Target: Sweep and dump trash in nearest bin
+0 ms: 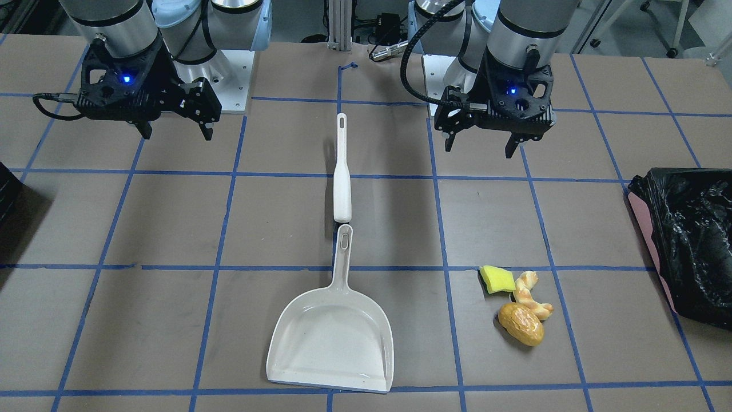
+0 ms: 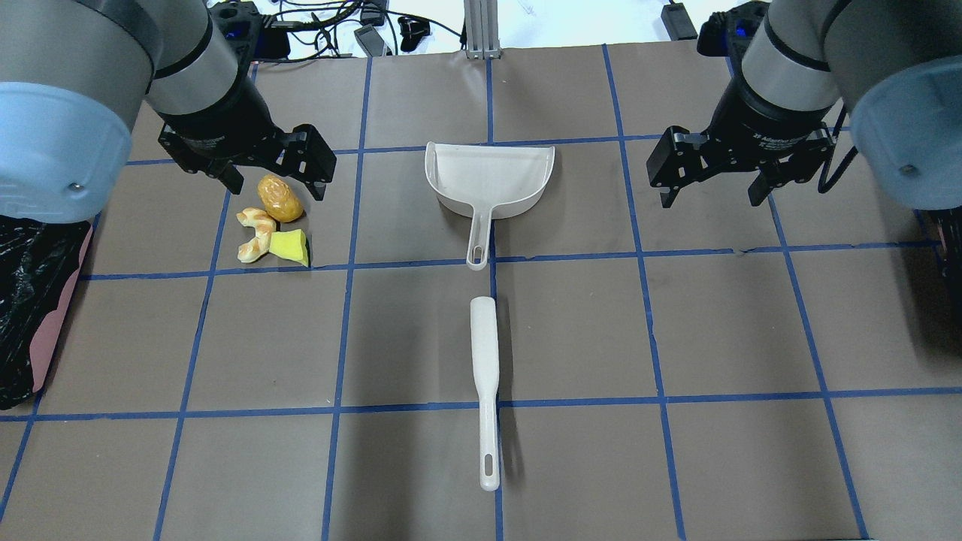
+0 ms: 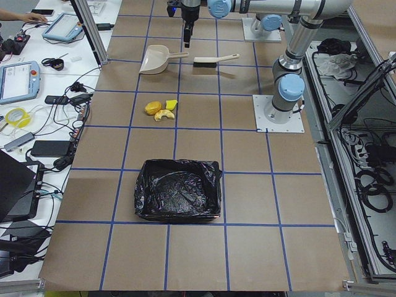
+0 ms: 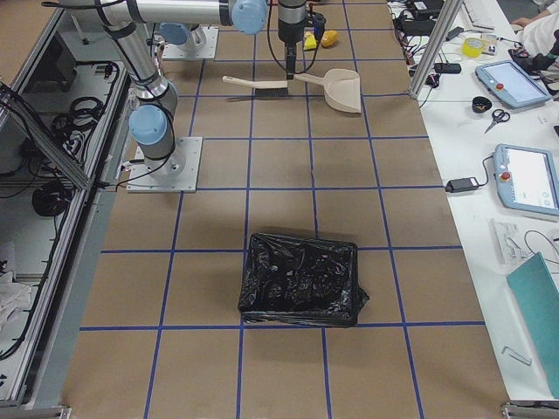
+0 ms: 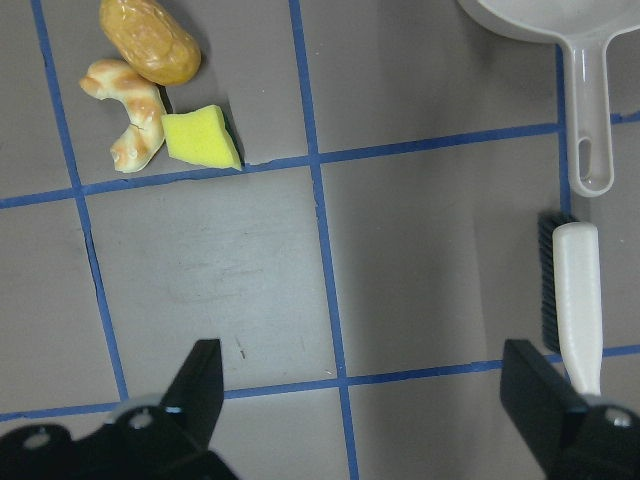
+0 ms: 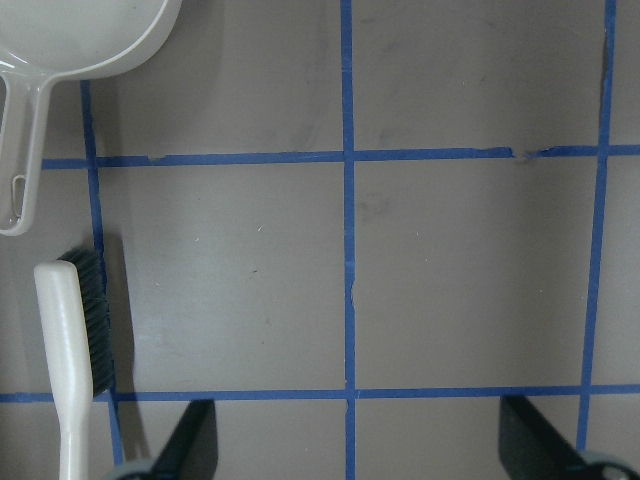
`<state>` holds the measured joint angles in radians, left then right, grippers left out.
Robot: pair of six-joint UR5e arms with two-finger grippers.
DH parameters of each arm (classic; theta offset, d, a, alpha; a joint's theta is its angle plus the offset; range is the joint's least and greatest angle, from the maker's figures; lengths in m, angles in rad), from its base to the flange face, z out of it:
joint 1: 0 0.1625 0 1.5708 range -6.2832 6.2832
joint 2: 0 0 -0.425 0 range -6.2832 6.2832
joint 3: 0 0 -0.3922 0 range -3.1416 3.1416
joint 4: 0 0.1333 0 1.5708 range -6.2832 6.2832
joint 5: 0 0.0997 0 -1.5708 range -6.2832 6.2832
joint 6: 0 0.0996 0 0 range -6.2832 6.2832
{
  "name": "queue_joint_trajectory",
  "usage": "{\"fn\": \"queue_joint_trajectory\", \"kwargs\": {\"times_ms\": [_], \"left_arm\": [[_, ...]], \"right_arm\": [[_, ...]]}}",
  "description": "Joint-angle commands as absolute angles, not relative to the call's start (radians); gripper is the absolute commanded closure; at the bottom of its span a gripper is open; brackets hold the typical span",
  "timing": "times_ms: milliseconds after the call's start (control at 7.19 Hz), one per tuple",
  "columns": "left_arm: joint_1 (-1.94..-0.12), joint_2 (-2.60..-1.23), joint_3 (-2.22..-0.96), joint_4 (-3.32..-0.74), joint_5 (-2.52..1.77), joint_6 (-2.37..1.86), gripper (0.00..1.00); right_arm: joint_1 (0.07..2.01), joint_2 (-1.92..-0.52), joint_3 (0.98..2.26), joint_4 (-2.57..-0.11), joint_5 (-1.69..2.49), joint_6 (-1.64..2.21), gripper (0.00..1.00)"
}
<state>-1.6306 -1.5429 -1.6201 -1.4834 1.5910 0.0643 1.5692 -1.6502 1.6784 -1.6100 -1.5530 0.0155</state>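
Note:
The trash lies together on the table: a yellow sponge wedge (image 1: 496, 278), a beige twisted pastry (image 1: 529, 294) and a golden-brown potato-like lump (image 1: 520, 323). All three also show in the left wrist view: sponge (image 5: 200, 138), pastry (image 5: 128, 110), lump (image 5: 150, 40). The bin (image 1: 692, 240), pink-sided with a black bag, stands at the table's end on my left. My left gripper (image 1: 481, 149) hangs open and empty above the table, near the trash. My right gripper (image 1: 177, 136) hangs open and empty over bare table.
A white dustpan (image 1: 331, 337) and a white-handled brush (image 1: 342, 171) lie in line along the table's middle. A second black container (image 4: 301, 279) stands at the right end. Blue tape lines grid the brown table.

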Motion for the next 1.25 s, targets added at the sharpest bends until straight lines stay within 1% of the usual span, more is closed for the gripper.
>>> {"fn": "queue_joint_trajectory", "kwargs": {"times_ms": [0, 1113], "left_arm": [[-1.631, -1.543, -1.621, -1.483, 1.591, 0.057, 0.00], [-1.631, -1.534, -1.631, -1.483, 1.591, 0.054, 0.00]], "right_arm": [[1.569, -1.652, 1.678, -1.612, -1.540, 0.015, 0.00], [1.569, -1.654, 1.680, -1.601, -1.554, 0.017, 0.00]]}}
